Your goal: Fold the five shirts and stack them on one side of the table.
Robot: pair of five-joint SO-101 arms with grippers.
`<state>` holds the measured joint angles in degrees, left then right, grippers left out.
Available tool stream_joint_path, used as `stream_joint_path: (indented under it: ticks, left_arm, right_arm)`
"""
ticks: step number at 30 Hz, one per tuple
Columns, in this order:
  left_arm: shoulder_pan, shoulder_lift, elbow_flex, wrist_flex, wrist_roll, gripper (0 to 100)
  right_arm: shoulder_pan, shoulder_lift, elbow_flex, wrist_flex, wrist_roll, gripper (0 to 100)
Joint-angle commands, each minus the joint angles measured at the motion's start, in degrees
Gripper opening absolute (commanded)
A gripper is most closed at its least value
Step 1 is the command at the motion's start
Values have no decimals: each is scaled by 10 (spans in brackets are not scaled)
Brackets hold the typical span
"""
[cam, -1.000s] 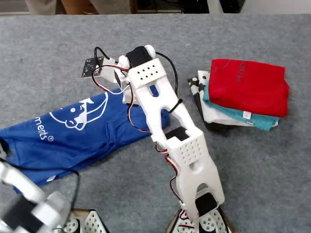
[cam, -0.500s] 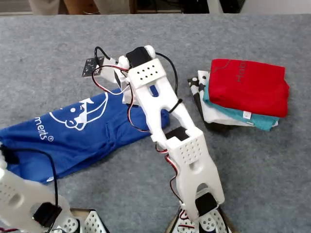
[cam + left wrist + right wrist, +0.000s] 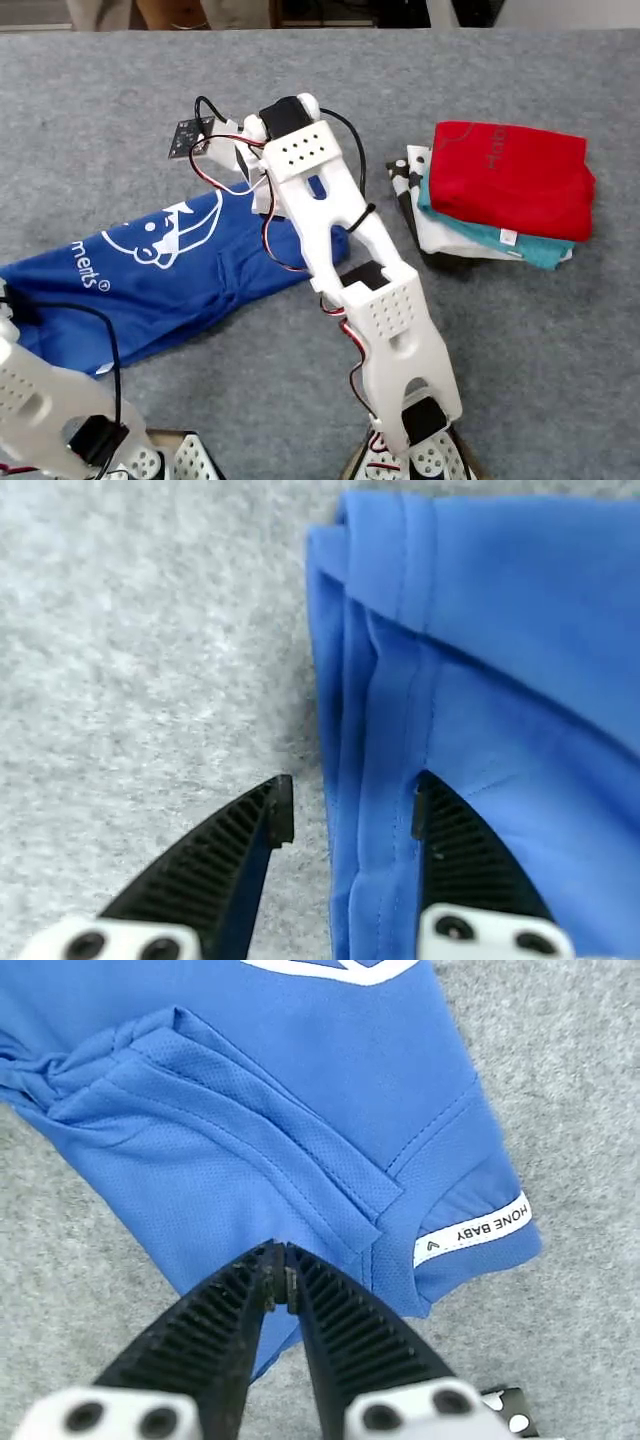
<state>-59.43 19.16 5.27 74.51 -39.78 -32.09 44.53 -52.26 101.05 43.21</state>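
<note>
The left pincer (image 3: 350, 810) stands open, about half wide, with nothing held. One finger is over the bare grey counter (image 3: 130, 660) and the other over the blue shirt (image 3: 500, 680), so the shirt's folded, stitched edge runs through the gap between them. I cannot tell whether the tips touch the cloth.

The right pincer (image 3: 278, 1275) has its ribbed fingers pressed together at the tips. It sits over the opposite end of the same shirt, just beside a doubled seam and near a small white label (image 3: 470, 1230). The cloth below the tips lies flat, and I cannot tell whether any of it is nipped between them.

In the high view, the blue shirt lies long and partly folded between the two pincers, white print facing up.

Well apart from the right pincer, on the side away from the left one, is a stack of folded shirts. A red shirt (image 3: 510, 175) is on top, then a teal shirt (image 3: 535, 252), a white shirt (image 3: 445, 235) and a black-and-white shirt (image 3: 402, 182) at the bottom.
</note>
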Motion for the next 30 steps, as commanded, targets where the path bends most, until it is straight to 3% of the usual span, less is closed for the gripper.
stream_joint_path:
  ticks: [1,7,16,30]
  left_arm:
    - [-4,-2,-1,-11,6,209]
    - [6,-2,69,-57,6,189]
    - [13,-3,73,-56,6,188]
    - [20,-2,71,-56,5,18]
  right_arm:
    - [7,-26,-6,13,-7,2]
    - [9,-26,-9,13,-7,2]
    - [10,-26,-9,13,-7,2]
    - [8,-136,-3,13,-10,2]
